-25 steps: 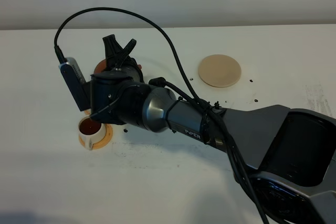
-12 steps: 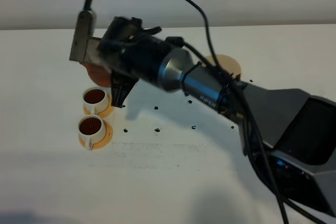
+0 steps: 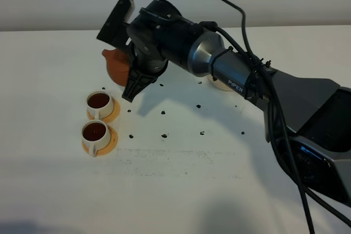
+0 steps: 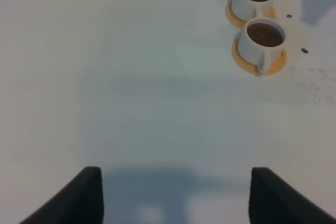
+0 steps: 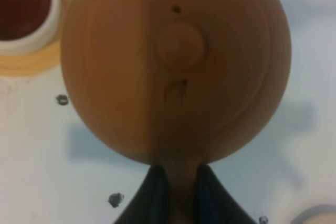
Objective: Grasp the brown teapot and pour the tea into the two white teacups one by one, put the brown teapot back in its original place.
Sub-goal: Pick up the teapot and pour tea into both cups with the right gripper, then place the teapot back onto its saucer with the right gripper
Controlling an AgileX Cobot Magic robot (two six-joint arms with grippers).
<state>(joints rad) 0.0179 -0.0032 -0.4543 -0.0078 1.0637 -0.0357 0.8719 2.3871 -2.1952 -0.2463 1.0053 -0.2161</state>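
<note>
Teapot sits upper left of frame, clear of the table, handle pinched between right gripper jaws. 2 teacups below it look full, so coaster return seems next. Left gripper jaws wide apart, empty.

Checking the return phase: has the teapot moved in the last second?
Yes. The teapot, held by the right gripper, has risen and shifted right, away from the cups that stay put, toward the beige coaster.
</note>
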